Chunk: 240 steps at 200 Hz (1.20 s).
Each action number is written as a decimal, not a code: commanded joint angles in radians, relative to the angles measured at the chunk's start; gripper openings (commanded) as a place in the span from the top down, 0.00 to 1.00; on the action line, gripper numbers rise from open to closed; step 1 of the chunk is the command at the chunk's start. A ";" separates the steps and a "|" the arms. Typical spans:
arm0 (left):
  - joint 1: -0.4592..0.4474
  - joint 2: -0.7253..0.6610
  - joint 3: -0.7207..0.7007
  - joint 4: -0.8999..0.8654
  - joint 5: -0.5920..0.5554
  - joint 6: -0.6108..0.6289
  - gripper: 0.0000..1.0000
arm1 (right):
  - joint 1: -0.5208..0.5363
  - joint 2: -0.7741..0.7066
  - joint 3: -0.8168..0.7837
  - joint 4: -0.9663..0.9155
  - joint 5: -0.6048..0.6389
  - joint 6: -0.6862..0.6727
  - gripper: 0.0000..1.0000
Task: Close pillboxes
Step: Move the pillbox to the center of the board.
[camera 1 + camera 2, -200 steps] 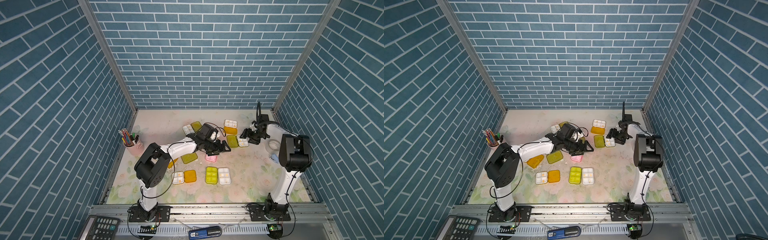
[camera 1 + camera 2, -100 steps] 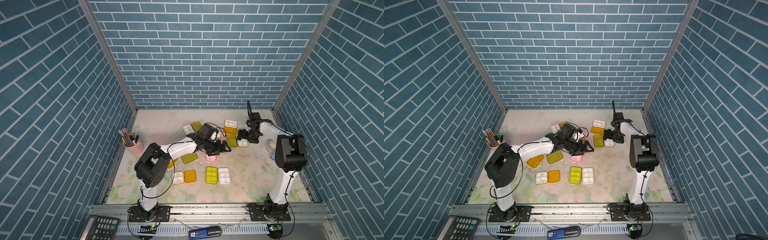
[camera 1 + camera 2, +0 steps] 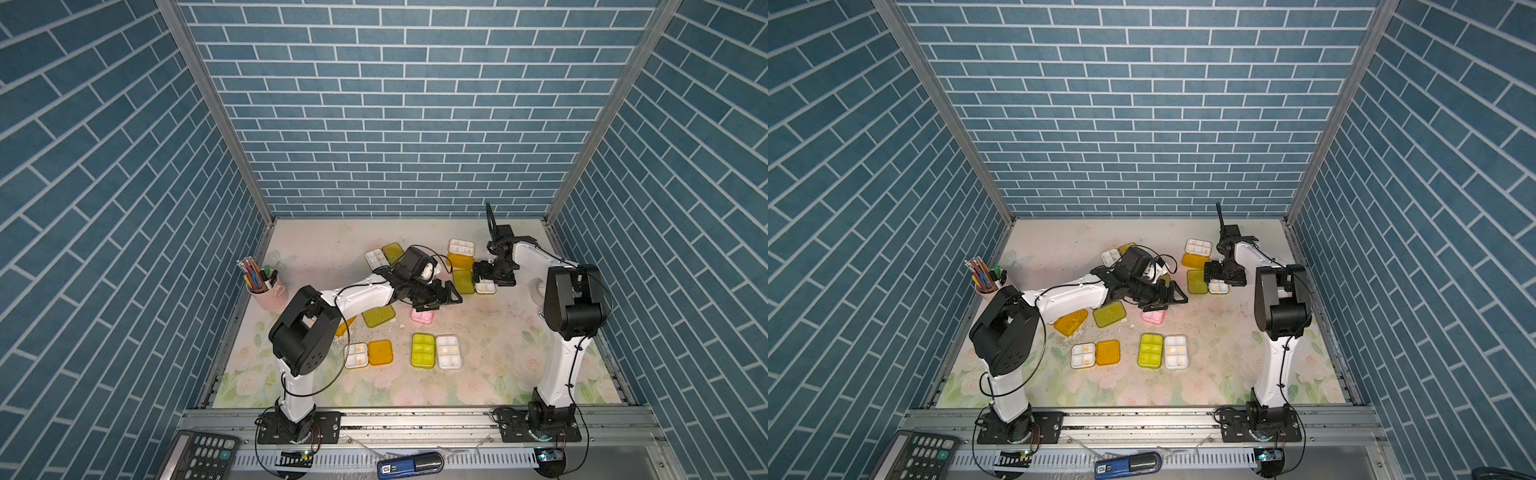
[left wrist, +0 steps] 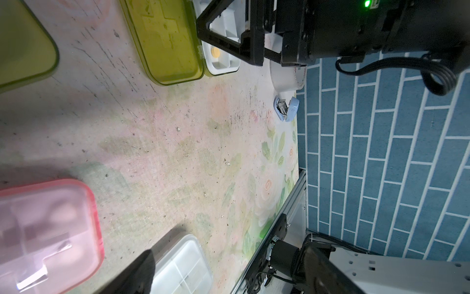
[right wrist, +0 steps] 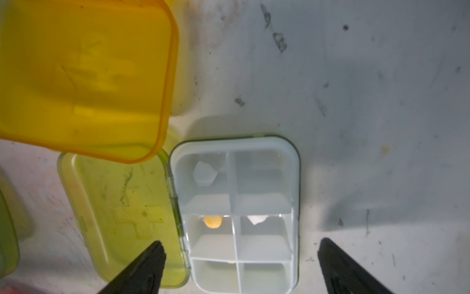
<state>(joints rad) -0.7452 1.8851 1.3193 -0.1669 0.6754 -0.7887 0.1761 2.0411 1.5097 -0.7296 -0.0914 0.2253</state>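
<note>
Your right end effector (image 5: pixel 240 243) hangs over the open green pillbox (image 5: pixel 236 203). Its jaws are spread wide and hold nothing. They stand either side of the white tray, likely so you can flip the green lid (image 5: pixel 122 211) shut. Watch the orange lid (image 5: pixel 84 76): it covers a corner of that green lid and may block it. Your left end effector (image 3: pixel 440 297) is near the green pillbox, above a shut pink pillbox (image 3: pixel 422 316). It is wide open.
</note>
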 commanded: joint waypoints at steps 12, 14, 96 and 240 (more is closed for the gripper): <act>-0.005 0.004 0.023 -0.013 0.009 0.019 0.07 | 0.004 0.042 0.040 -0.036 0.010 -0.050 0.05; -0.006 0.003 0.023 -0.014 0.008 0.019 0.07 | 0.004 0.043 0.041 -0.036 0.010 -0.050 0.05; -0.005 0.008 0.021 -0.013 0.006 0.017 0.07 | 0.015 0.073 0.053 -0.045 0.034 -0.049 0.12; -0.004 0.005 0.021 -0.013 0.006 0.016 0.07 | 0.051 0.026 -0.031 0.029 0.060 0.012 0.23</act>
<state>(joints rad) -0.7452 1.8851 1.3193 -0.1669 0.6754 -0.7887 0.2153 2.0850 1.5227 -0.7101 -0.0208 0.2127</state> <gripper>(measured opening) 0.933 0.780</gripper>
